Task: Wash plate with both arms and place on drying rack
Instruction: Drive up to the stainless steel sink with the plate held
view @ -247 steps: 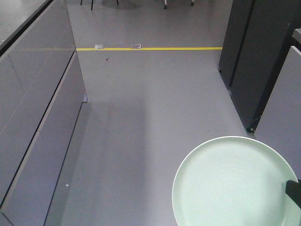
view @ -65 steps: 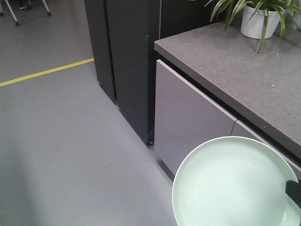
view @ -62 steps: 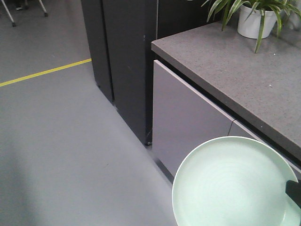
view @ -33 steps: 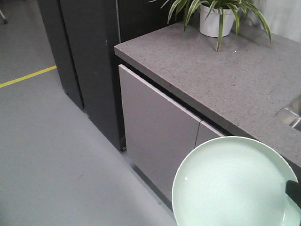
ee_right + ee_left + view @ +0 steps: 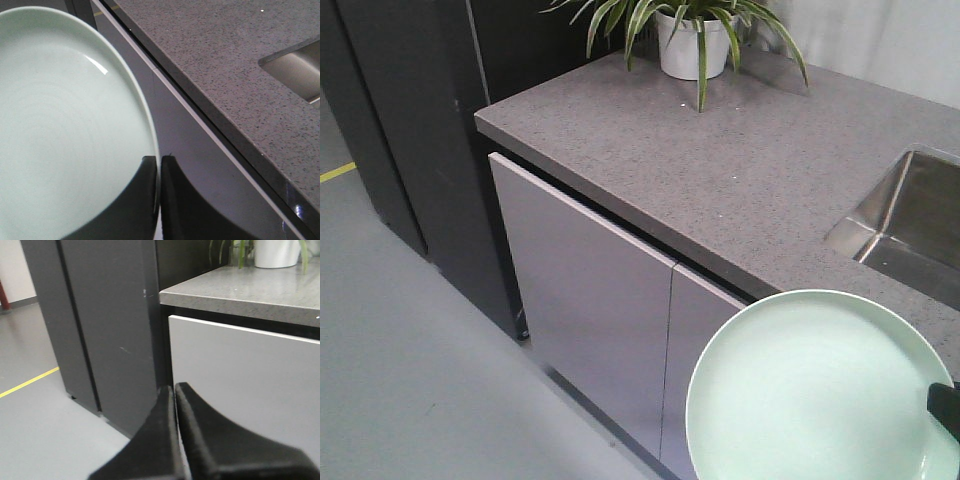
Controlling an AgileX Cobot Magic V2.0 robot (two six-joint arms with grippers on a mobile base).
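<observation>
My right end effector [image 5: 159, 162] is closed down narrow on the plate [image 5: 820, 390], its two matte black fingers pinching the low raised rim at one spot. The plate is round, pale mint-green and glossy. Faint concentric rings show in its smooth face, and a small bright glint sits near the rim. It hangs tilted in the air, on the floor side of the tabletop [image 5: 720, 180], in front of the cabinet doors and apart from the stone edge.

My left end effector [image 5: 172, 390] holds nothing. Its two black fingers are pressed together with only a thin seam between them, wedge-shaped and tapering to blunt tips, the surface dull and slightly rubbery looking. It points toward the corner where the cabinets meet.

The tabletop is a thick slab of grey stone, finely speckled with light and dark flecks, with a square front edge. Set into it at the right is a sink [image 5: 910, 215] of brushed steel, with straight walls and a soft sheen. At the back stands a potted plant [image 5: 695, 45], a plain white round pot with long, narrow, arching green leaves.

Below the slab are flat, handle-less cabinet doors [image 5: 580, 300] in smooth pale grey. A dark gap runs under the stone and a thin vertical seam separates the doors. Beside them rises a tall cabinet [image 5: 410, 130] of matte charcoal panels. The floor [image 5: 400, 380] is even grey and smooth, with a short piece of yellow line [image 5: 335, 172] at the left edge.
</observation>
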